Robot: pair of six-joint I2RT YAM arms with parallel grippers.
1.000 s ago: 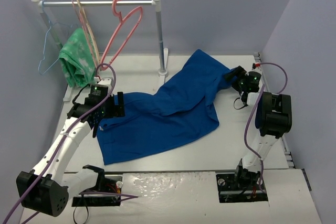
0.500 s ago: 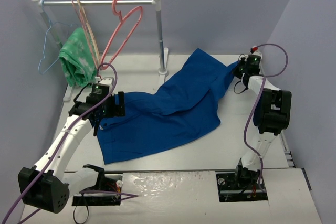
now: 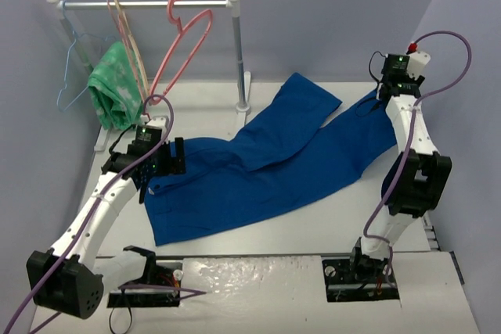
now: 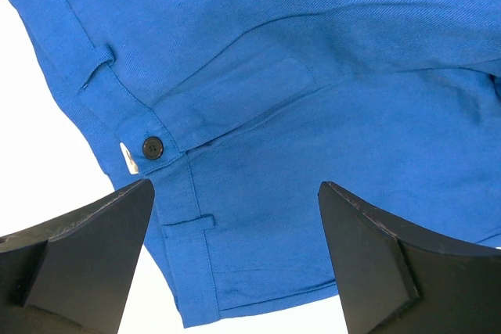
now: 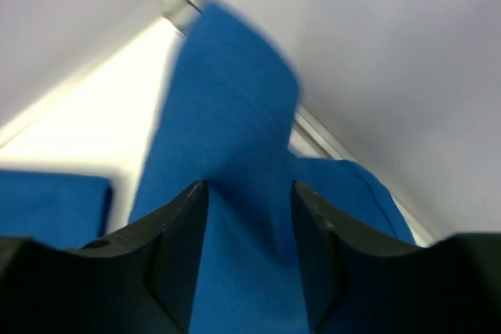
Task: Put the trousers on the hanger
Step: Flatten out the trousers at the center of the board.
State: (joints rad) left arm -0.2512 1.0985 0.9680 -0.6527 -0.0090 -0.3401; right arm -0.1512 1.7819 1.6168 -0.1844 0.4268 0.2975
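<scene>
Right wrist camera: the right tool (image 5: pixel 249 217) is open, with a bunched fold of the trousers (image 5: pixel 235 115) loose beyond its two fingers, the blue cloth running up and away from it (this view is blurred). From above, that tool has let go of one leg's end at the far right of the worktop (image 3: pixel 313 224), while the rest of the trousers lies spread across the middle. The left tool (image 4: pixel 235 193) is spread wide over the waistband (image 4: pixel 86 76), a dark button (image 4: pixel 153 146) just beyond one finger. The pink hanger (image 3: pixel 184 48) hangs tilted from the rail (image 3: pixel 149 4) at the far left, apart from the trousers, near a green cloth (image 3: pixel 113 87).
</scene>
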